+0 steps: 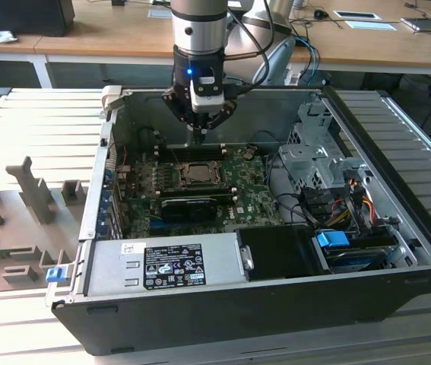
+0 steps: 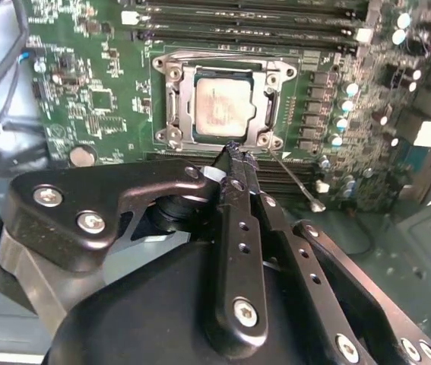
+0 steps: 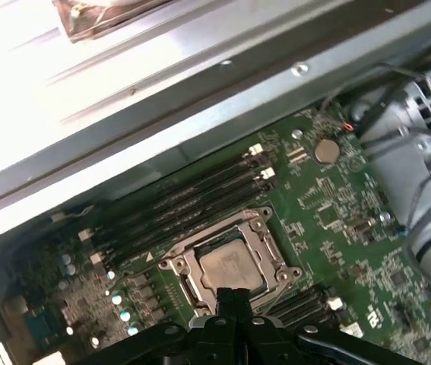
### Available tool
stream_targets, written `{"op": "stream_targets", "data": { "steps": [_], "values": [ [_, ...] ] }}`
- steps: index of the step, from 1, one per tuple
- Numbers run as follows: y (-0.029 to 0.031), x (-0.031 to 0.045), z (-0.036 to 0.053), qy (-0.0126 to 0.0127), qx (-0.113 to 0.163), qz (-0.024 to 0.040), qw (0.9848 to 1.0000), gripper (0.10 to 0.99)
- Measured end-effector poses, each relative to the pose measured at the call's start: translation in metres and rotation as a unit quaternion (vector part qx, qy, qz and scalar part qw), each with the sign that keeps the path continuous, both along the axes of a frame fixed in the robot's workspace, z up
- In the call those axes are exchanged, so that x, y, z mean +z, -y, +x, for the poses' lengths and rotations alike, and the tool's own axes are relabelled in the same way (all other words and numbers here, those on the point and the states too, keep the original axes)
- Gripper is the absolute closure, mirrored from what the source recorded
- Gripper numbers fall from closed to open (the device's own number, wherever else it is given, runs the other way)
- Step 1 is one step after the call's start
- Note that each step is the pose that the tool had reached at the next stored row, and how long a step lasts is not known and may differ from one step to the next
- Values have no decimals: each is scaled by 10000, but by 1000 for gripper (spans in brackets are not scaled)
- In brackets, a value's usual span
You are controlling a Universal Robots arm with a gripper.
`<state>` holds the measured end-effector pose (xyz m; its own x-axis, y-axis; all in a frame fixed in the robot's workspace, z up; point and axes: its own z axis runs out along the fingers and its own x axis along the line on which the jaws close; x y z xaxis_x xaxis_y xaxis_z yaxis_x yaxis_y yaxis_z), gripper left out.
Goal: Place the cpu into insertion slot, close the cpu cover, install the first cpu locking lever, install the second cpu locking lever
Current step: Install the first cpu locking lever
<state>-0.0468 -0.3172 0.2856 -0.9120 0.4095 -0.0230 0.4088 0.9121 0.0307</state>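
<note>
Grey power supply (image 1: 162, 262) along the near wall of the computer case (image 1: 291, 313), cpu (image 2: 224, 104) seated in the insertion slot (image 2: 168, 103) mid-board, cpu cover (image 2: 226, 71) flat around it, gripper (image 2: 234, 150) empty, fingers pressed together, over the slot's rim, memory slots (image 2: 238, 11) beyond

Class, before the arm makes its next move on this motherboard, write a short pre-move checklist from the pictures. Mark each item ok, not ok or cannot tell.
1. The cpu lies flat in the insertion slot: ok.
2. The cpu cover is down around the cpu: ok.
3. The locking lever is latched: not ok; in the second wrist view it sticks out from the insertion slot's corner.
4. The gripper is shut, with its tip at the cpu cover's edge: ok.
5. The gripper tip touches the cpu cover: cannot tell.
</note>
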Motion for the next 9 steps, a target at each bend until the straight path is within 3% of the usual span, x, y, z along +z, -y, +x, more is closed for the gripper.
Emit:
{"op": "stream_targets", "data": {
  "steps": [4, 9],
  "values": [
    [0, -13, 0, 0, 474, 0, 9989, 980],
    [0, -28, -1, 0, 1148, 0, 9934, 980]
  ]
}}
